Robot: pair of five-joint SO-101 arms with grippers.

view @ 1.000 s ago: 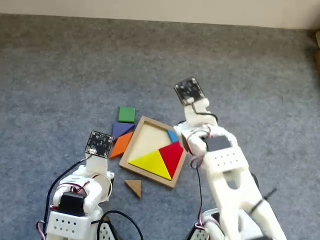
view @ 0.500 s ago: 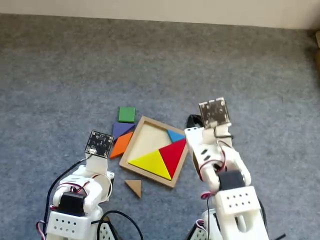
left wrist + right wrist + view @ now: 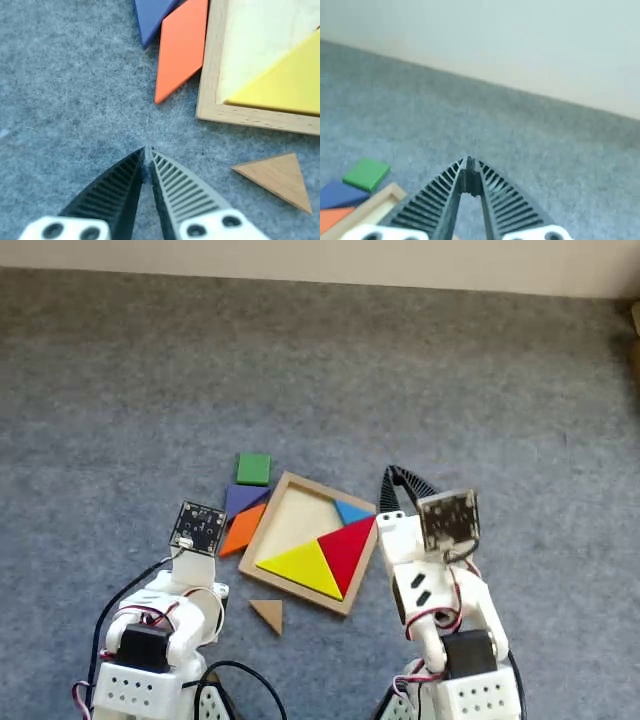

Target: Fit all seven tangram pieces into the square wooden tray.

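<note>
Three pieces lie in the tray (image 3: pixel 262 540): yellow triangle (image 3: pixel 295 565), red triangle (image 3: pixel 345 550) and blue triangle (image 3: pixel 350 511). Its corner beside the right gripper (image 3: pixel 469 172) is hard to make out. Orange piece (image 3: pixel 243 528), purple piece (image 3: pixel 243 499), green square (image 3: pixel 253 468) and tan triangle (image 3: pixel 268 614) sit outside on the carpet (image 3: pixel 150 390). That gripper and the left gripper (image 3: pixel 146 152) are pinched together, empty.

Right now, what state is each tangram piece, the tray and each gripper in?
tray: three pieces in
yellow triangle: in tray
red triangle: in tray
light blue triangle: in tray
green square: outside tray
dark blue piece: outside, beside tray
orange parallelogram: outside, beside tray
tan triangle: outside tray
left gripper: shut, empty
right gripper: shut, empty
</note>
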